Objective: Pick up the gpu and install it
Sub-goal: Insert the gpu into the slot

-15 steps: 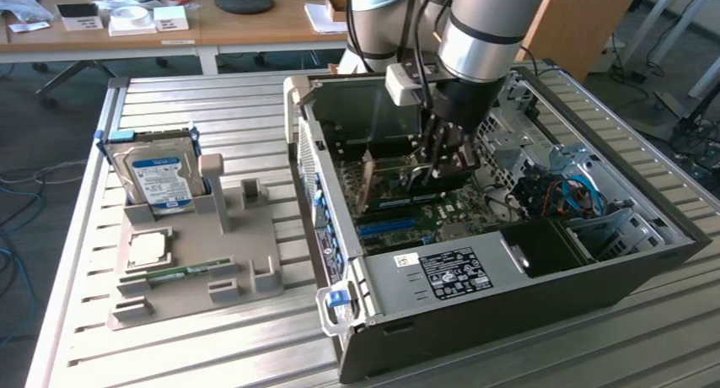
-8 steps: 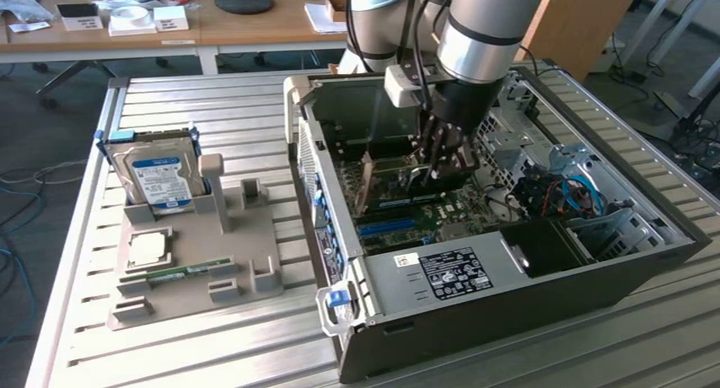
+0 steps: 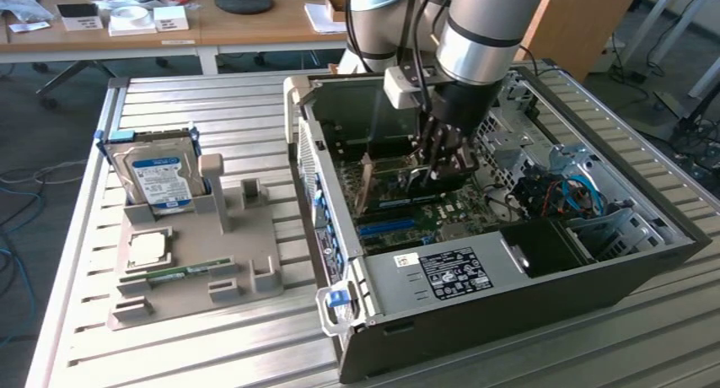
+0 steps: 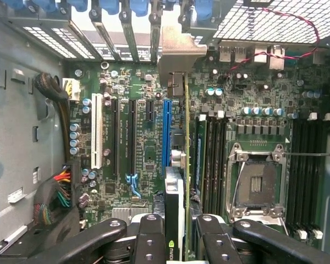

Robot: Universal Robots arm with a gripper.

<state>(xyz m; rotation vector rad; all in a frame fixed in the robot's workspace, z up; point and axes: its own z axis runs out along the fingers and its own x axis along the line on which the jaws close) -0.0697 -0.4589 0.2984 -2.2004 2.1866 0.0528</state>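
Note:
My gripper (image 3: 443, 164) reaches down into the open computer case (image 3: 484, 278), shut on the gpu (image 3: 396, 184). The card stands upright on its long edge over the motherboard (image 3: 450, 215). In the wrist view the gpu (image 4: 186, 137) is seen edge-on as a thin line, with its metal bracket (image 4: 179, 52) against the rear slot openings. It runs along the long blue slot (image 4: 166, 132), very close to it; whether it is seated there I cannot tell. The black fingers (image 4: 151, 236) of my gripper (image 4: 180, 234) clamp the card from both sides.
A grey parts holder (image 3: 191, 278) at the exterior view's left carries a silver hard drive (image 3: 158, 173), a CPU (image 3: 147, 246) and a green RAM stick (image 3: 180, 272). Inside the case lie an empty CPU socket (image 4: 258, 184), cable bundles (image 4: 58, 190) and drive cages (image 3: 585, 228).

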